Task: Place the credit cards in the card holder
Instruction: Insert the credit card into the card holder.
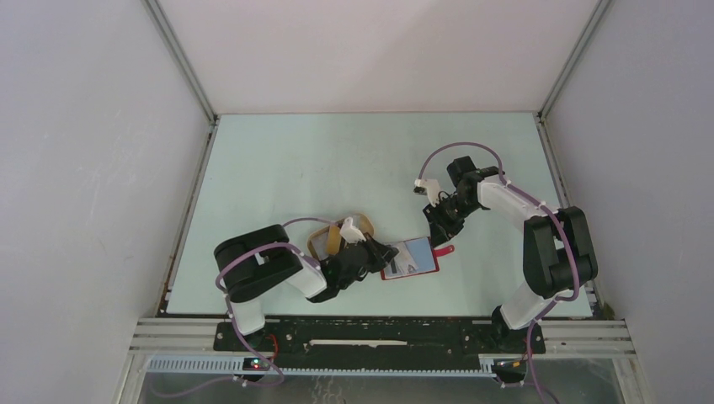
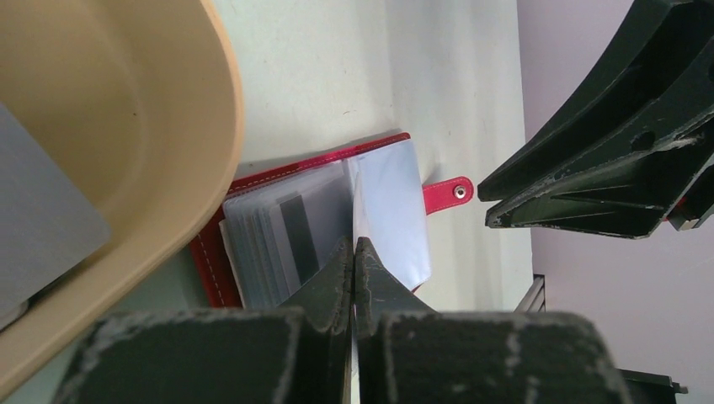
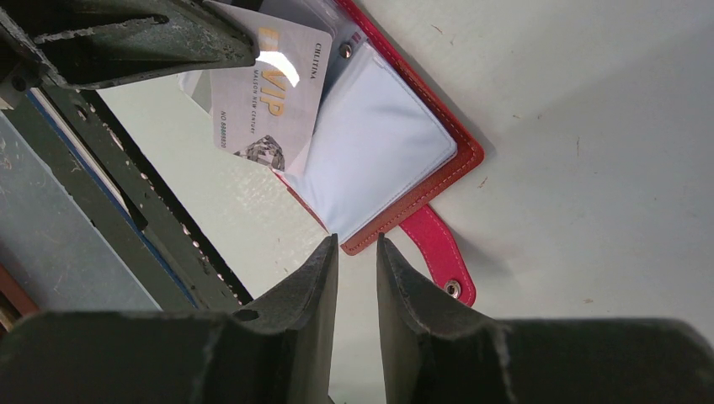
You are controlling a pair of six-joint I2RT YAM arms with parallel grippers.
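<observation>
A beige oval tray [image 1: 322, 241] sits on the pale green counter [image 1: 337, 160], just off its centre toward eight o'clock, white walls [image 1: 93, 168] enclosing three sides.

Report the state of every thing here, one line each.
Card holder, open flat on the table, snap tab undone.
Left claw, shut on the VIP card.
VIP card, tilted over the holder's sleeves.
Right claw, open, empty, near the tab.
Tray, upright, a grey card inside.
</observation>
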